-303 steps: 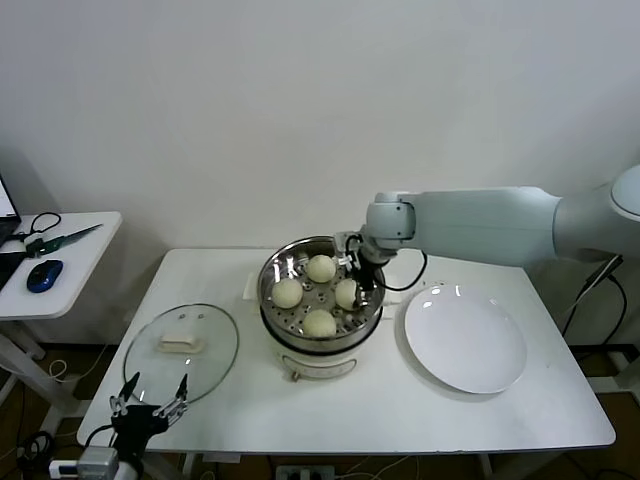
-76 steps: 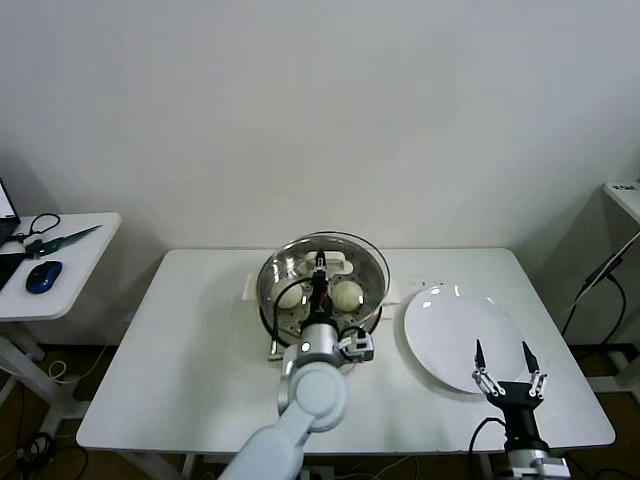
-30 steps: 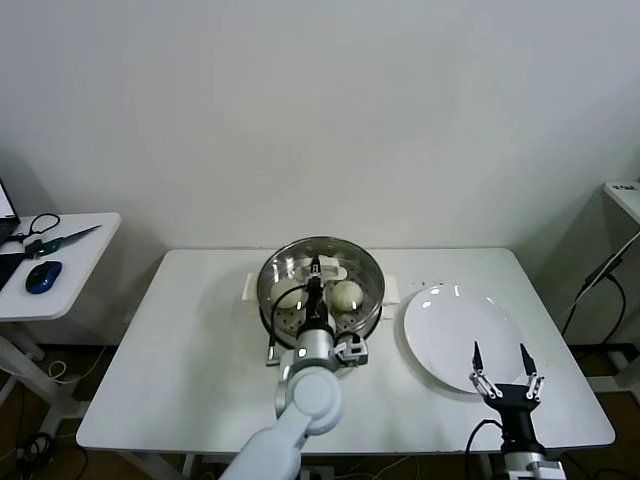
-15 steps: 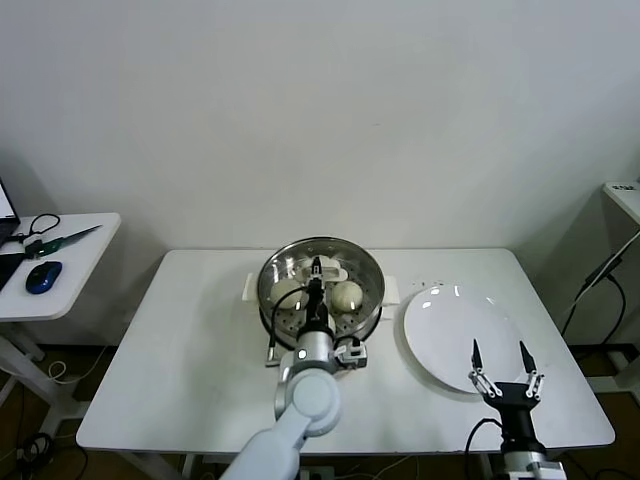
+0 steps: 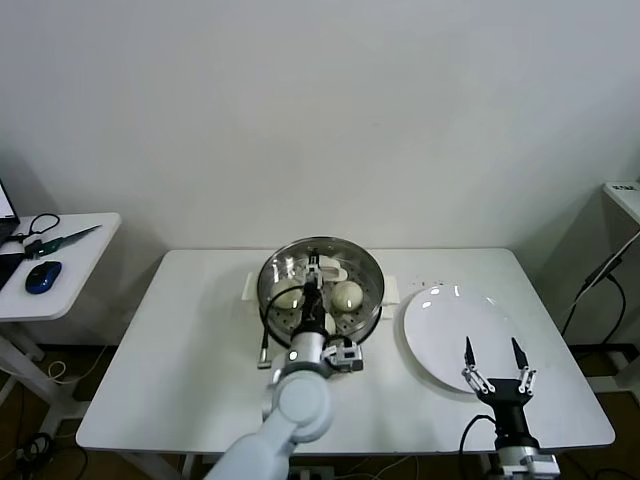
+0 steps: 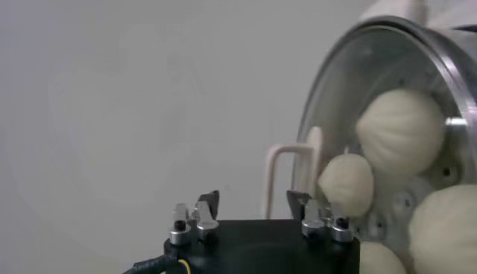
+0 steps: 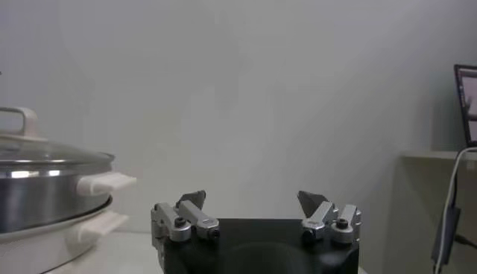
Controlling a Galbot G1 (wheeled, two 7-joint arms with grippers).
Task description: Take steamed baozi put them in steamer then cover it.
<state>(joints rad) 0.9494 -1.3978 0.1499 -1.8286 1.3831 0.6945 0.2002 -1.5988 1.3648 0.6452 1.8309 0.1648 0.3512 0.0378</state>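
A: Where to find the steamed baozi (image 5: 346, 294)?

B: Inside the steamer (image 5: 368, 318), at 12 o'clock on the table (image 5: 200, 340), already under the glass lid (image 5: 350, 262).

A: Handling?

B: Soft and light, probably easy to dent; best cupped loosely from the sides, never pinched. Lid likely rigid, smooth and breakable; best taken by the white handle (image 5: 325, 268) on top, not by the rim.

A: Grippers?

B: Left gripper (image 5: 314, 285) at the steamer's 6 o'clock, fingers apart, clamped on nothing. Right gripper (image 5: 491, 350) parked at 5 o'clock of the plate (image 5: 440, 310), fingers spread wide, empty.

A: Differences between views?

B: From the head, only two buns plain, the rest behind the arm. From the left wrist, three or four through the glass, plus the handle beyond the parted fingertips. From the right wrist, lid seated flat on the pot.
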